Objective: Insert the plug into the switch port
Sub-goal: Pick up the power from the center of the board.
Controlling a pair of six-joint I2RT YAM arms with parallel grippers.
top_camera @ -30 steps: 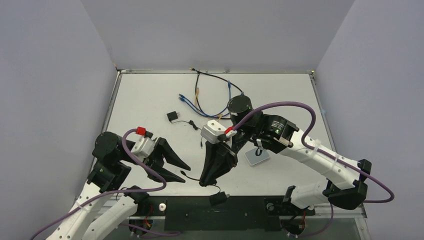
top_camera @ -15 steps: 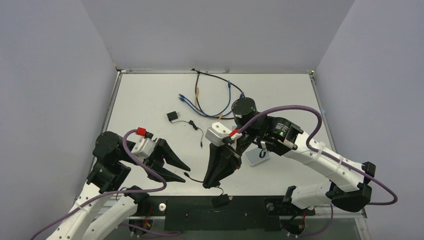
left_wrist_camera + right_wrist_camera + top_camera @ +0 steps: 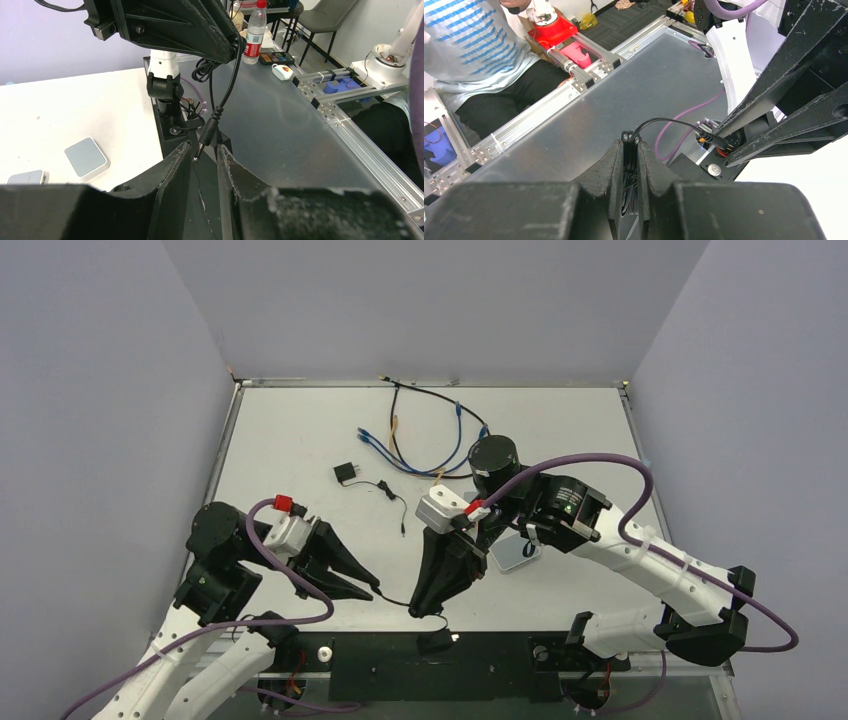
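The black barrel plug (image 3: 207, 134) hangs on its thin black cable, its tip between the fingertips of my left gripper (image 3: 204, 147), whose jaws stand a narrow gap apart without pinching it. In the top view my left gripper (image 3: 373, 590) meets the plug (image 3: 380, 590) near the table's front edge. My right gripper (image 3: 630, 145) is shut on the coiled cable bundle (image 3: 628, 152) and holds it up just right of the plug (image 3: 711, 140); it also shows in the top view (image 3: 415, 608). The flat white box with the switch port (image 3: 515, 553) lies on the table behind the right arm; its socket is not visible.
The box also shows in the left wrist view (image 3: 86, 156), with a second pale flat piece (image 3: 25, 177) beside it. A black adapter brick (image 3: 437, 642) hangs from the held cable. A small black adapter (image 3: 347, 473) and blue and black cables (image 3: 420, 440) lie at the back.
My right gripper has shifted a little to the right with the cable bundle. My left gripper's jaws have narrowed around the plug's tip.
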